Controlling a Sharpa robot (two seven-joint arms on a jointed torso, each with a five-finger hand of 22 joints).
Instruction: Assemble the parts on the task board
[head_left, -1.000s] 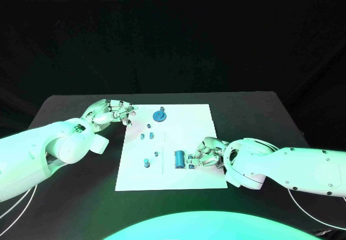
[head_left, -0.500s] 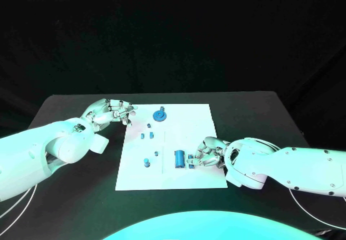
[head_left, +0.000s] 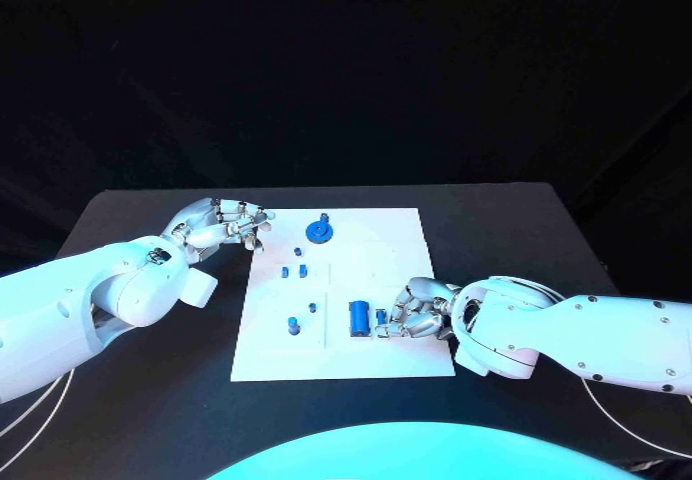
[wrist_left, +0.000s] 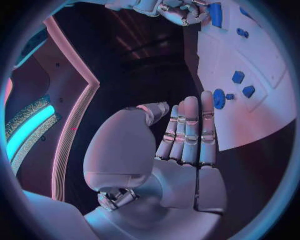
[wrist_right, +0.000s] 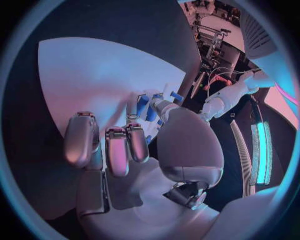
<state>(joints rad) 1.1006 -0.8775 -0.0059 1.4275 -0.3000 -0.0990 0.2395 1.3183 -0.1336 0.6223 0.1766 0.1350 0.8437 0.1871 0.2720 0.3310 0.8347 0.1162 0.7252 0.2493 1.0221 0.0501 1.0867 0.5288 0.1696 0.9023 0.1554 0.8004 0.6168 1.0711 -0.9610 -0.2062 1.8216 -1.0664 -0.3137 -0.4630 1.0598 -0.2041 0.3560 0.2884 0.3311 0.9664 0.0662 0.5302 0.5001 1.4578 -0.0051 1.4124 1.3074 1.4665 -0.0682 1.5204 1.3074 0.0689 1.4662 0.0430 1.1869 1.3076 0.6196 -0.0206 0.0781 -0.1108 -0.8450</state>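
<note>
While spanning the middle of the black table (head_left: 144, 215), task board (head_left: 375, 355) lies flat between the two hands, far corner just beside left hand (head_left: 216, 222), near-right part under right hand (head_left: 411, 310). Left hand: hovering over the table at the board's far-left corner, fingers straight and close together in its wrist view, thumb bent across, holding nothing. Right hand: curled low over the board, fingertips (wrist_right: 139, 145) bunched down against small blue parts; whether anything is actually pinched, cannot tell, since the curled fingers hide the contact. Just beside the right hand's fingertips, on the side toward the left arm: blue cylinder (head_left: 358, 317), largest of the parts, lying on the board. Close to the left hand, a little toward the robot's right: blue gear (head_left: 317, 234), lying flat on the board with a small peg (head_left: 325, 218) just beyond it. Between the two hands, scattered on the board's left strip: small blue pieces (head_left: 293, 270), and one more (head_left: 293, 324) nearer the robot.
</note>
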